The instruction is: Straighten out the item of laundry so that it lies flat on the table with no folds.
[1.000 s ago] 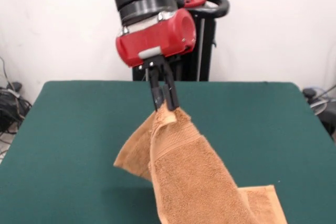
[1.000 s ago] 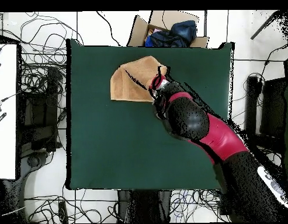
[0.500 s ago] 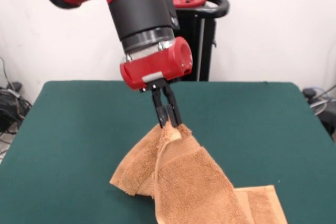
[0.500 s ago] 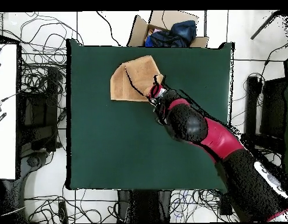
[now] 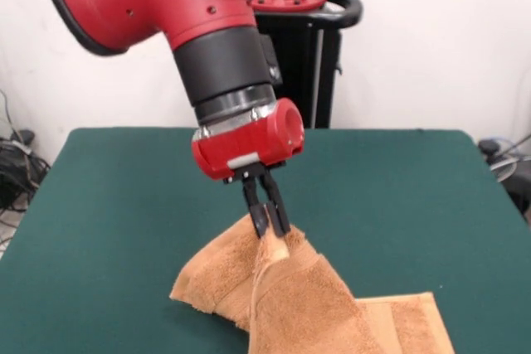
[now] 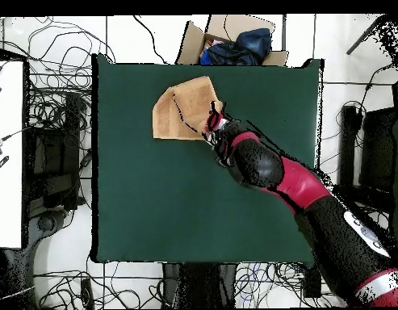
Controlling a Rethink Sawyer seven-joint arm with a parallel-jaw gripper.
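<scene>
Lowering over the last second, the gripper (image 5: 271,223) stays clenched on a peak of the towel (image 5: 307,304), which slumps, folded, near the table (image 5: 124,205) edge; flattening isn't done yet.

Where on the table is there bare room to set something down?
The table is bare from the towel to the edge nearest the robot's base, and along the side left of the arm overhead. It is crowded only where the gripper pinches the towel.
</scene>
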